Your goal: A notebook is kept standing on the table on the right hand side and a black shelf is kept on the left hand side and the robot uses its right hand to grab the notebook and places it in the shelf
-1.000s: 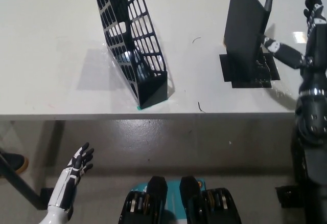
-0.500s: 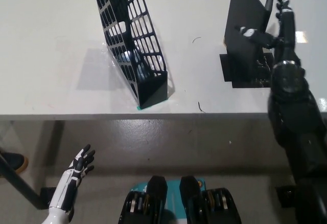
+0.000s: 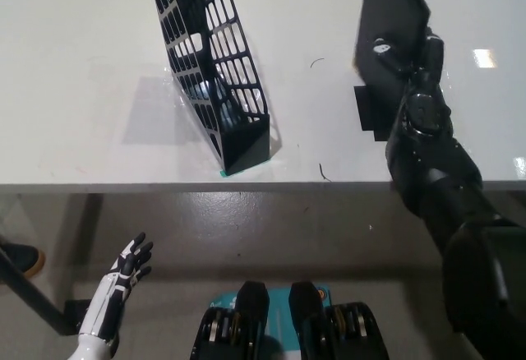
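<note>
- White table (image 3: pixel 82 64) fills the upper part of the view, with grey floor (image 3: pixel 271 228) below its front edge.
- On the table's left side stands a black shelf (image 3: pixel 215 64), a tall open grid of bars, leaning a little, its low end near the table's front edge.
- Over on the right, the black notebook (image 3: pixel 386 15) stands up from the table, tilted, with a dark flat patch (image 3: pixel 370 109) on the tabletop just beneath it.
- The black right hand (image 3: pixel 411 60) is pressed against the notebook's lower right part, fingers wrapped onto the cover; it looks closed on the notebook, though black on black makes the grip hard to read.
- Notebook and shelf are well apart, with bare table between them.
- The white left hand (image 3: pixel 123 274) hangs low at the lower left, below the table edge, fingers spread and holding nothing.
</note>
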Controlling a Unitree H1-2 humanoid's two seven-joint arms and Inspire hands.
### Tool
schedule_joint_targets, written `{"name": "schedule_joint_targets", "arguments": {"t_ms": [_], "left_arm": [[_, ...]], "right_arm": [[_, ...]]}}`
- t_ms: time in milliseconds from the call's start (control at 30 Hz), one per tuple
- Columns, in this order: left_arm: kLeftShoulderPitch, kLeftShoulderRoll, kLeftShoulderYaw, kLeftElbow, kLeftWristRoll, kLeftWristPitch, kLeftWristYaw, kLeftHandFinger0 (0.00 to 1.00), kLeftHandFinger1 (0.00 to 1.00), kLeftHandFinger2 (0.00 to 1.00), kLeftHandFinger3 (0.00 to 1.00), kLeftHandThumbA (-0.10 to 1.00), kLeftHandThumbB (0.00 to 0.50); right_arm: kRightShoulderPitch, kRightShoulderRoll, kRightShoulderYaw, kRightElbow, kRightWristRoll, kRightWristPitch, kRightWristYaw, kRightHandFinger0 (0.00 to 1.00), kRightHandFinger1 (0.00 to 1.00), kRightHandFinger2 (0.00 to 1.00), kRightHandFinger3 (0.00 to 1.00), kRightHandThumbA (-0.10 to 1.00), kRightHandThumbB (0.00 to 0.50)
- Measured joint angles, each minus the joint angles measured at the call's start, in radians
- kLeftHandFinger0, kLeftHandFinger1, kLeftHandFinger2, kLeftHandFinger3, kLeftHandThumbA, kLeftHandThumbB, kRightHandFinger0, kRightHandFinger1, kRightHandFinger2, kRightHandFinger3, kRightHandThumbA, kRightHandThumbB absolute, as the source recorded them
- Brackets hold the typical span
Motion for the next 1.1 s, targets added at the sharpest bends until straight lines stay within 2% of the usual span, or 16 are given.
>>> {"name": "schedule_joint_targets", "arguments": {"t_ms": [67,133,233,333,433,467,500,567,633,667,767,900,933,1000,1100], "left_arm": [[0.0,0.0,0.001,0.0,0.0,0.0,0.0,1.0,1.0,1.0,1.0,1.0,0.123],[0.0,0.0,0.001,0.002,-0.001,-0.003,-0.001,1.0,1.0,1.0,1.0,1.0,0.117],[0.0,0.0,0.002,0.004,-0.002,-0.006,-0.001,1.0,1.0,1.0,1.0,1.0,0.111],[0.0,0.001,0.002,0.005,-0.002,-0.012,-0.001,1.0,1.0,1.0,1.0,1.0,0.117],[0.0,0.0,0.002,0.006,-0.002,-0.015,-0.001,1.0,1.0,1.0,1.0,1.0,0.121],[0.0,0.0,0.002,0.006,-0.002,-0.016,-0.001,1.0,1.0,1.0,1.0,1.0,0.121],[0.0,0.001,0.002,0.006,-0.002,-0.016,-0.001,1.0,1.0,1.0,1.0,1.0,0.138],[0.0,0.0,0.002,0.006,-0.001,-0.016,-0.001,1.0,1.0,1.0,1.0,1.0,0.145],[0.0,0.0,0.001,0.006,-0.001,-0.015,-0.001,1.0,1.0,1.0,1.0,1.0,0.152],[0.0,0.0,0.001,0.006,-0.001,-0.015,-0.001,1.0,1.0,1.0,1.0,1.0,0.159],[0.0,0.0,0.001,0.006,-0.001,-0.014,-0.001,1.0,1.0,1.0,1.0,1.0,0.148],[0.0,0.0,0.001,0.006,-0.001,-0.013,-0.001,1.0,1.0,1.0,1.0,1.0,0.154],[0.0,0.0,0.001,0.007,-0.001,-0.012,-0.001,1.0,1.0,1.0,1.0,1.0,0.156],[0.0,0.0,0.001,0.007,-0.001,-0.012,-0.001,1.0,1.0,1.0,1.0,1.0,0.152],[0.0,0.0,0.0,0.008,-0.001,-0.011,-0.001,1.0,1.0,1.0,1.0,1.0,0.163]], "right_arm": [[0.0,0.001,-0.005,0.002,0.013,-0.008,-0.014,0.0,0.16,0.57,0.63,-0.1,0.113],[0.0,0.003,-0.006,0.002,0.024,-0.023,-0.032,0.0,0.08,0.53,0.62,-0.1,0.109],[0.0,0.003,-0.003,0.0,0.034,-0.045,-0.046,0.0,0.06,0.52,0.62,-0.1,0.106],[0.0,0.003,0.011,-0.011,0.037,-0.067,-0.06,0.0,0.07,0.53,0.65,-0.1,0.128],[0.004,0.003,0.058,-0.046,0.027,-0.072,-0.091,0.0,0.05,0.52,0.66,-0.1,0.111],[0.006,0.003,0.072,-0.061,0.023,-0.073,-0.098,0.0,0.02,0.47,0.62,-0.1,0.123],[0.009,0.003,0.094,-0.085,0.015,-0.078,-0.109,0.0,0.04,0.48,0.6,-0.1,0.105],[0.022,0.003,0.131,-0.144,-0.005,-0.083,-0.125,0.0,0.05,0.48,0.61,-0.1,0.092],[0.038,0.003,0.157,-0.217,-0.017,-0.083,-0.13,0.0,0.02,0.43,0.59,-0.1,0.099],[0.049,0.004,0.165,-0.259,-0.023,-0.083,-0.13,0.0,0.02,0.44,0.6,-0.1,0.086],[0.092,0.005,0.185,-0.371,-0.038,-0.077,-0.13,0.0,0.07,0.52,0.66,-0.1,0.106],[0.156,0.01,0.209,-0.506,-0.059,-0.05,-0.13,0.0,0.09,0.5,0.63,-0.1,0.1],[0.172,0.012,0.214,-0.54,-0.066,-0.042,-0.13,0.0,0.1,0.51,0.65,-0.1,0.106],[0.2,0.016,0.224,-0.601,-0.079,-0.028,-0.129,0.0,0.15,0.58,0.76,-0.1,0.098],[0.239,0.027,0.244,-0.687,-0.096,-0.006,-0.127,0.0,0.18,0.6,0.78,-0.1,0.107]]}}
